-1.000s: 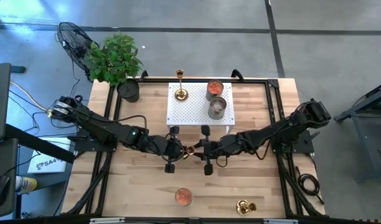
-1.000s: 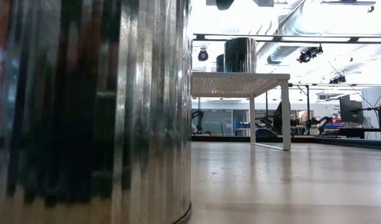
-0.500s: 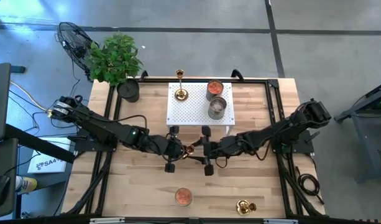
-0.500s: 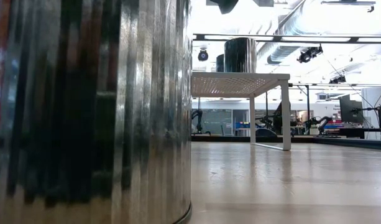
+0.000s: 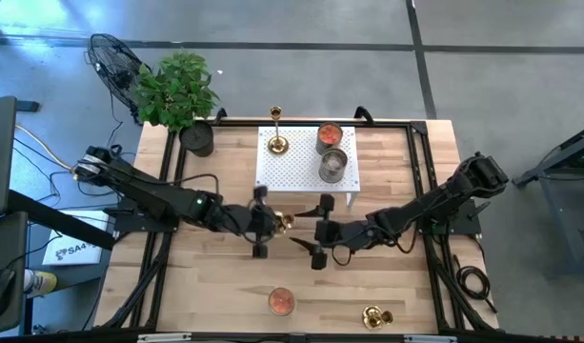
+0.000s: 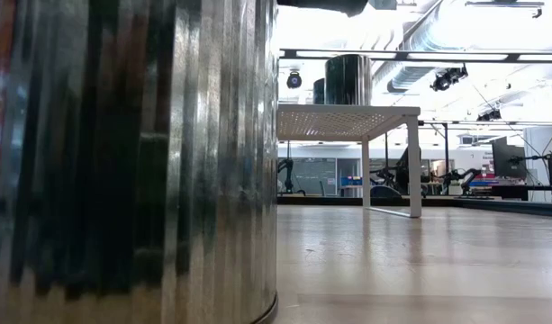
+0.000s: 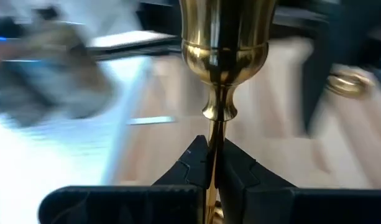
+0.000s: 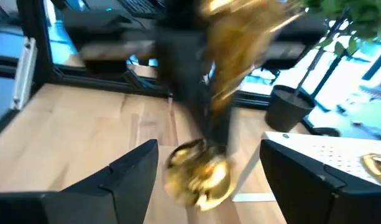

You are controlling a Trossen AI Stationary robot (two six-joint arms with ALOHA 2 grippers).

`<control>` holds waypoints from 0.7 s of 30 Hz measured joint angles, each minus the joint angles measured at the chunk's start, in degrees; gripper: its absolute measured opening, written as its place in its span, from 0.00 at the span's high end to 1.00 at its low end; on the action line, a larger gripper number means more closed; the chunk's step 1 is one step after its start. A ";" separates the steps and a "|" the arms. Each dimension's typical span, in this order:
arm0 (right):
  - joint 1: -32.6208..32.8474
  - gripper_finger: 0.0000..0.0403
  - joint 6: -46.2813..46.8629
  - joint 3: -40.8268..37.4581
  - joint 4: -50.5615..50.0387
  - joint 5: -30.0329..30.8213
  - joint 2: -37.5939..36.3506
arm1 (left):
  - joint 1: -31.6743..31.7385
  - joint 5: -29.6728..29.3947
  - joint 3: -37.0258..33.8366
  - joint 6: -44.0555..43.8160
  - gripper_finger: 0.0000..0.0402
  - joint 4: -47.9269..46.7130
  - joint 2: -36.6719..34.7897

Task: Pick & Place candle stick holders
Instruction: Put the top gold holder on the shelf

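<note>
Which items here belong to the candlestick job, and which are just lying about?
Job items:
- held candlestick, in the left end effector
- tall candlestick on the white stand
- small candlestick, front edge

Bystanders:
- two tins on the stand
- orange-filled tin
- potted plant
- fan

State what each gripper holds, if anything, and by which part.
The left gripper clamps a candlestick by its thin stem. The right gripper is open and holds nothing.

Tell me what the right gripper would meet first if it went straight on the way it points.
Probably the candle stick holder clamped in the left gripper. The right gripper, jaws open, points straight at it; depth is hard to judge.
</note>
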 joint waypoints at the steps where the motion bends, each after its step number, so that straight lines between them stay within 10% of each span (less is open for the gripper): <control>1: 0.43 0.31 -0.78 0.00 -0.09 0.78 0.00 | 0.02 -2.48 0.28 -0.36 0.98 -1.12 -1.09; 13: 6.79 0.32 -8.26 0.00 -0.05 13.02 -0.07 | 2.11 -11.39 1.94 7.34 0.98 -0.95 -18.22; 21: 8.78 0.32 -9.26 0.00 0.30 16.88 -0.08 | 13.74 1.09 1.94 3.77 0.98 -0.55 -23.45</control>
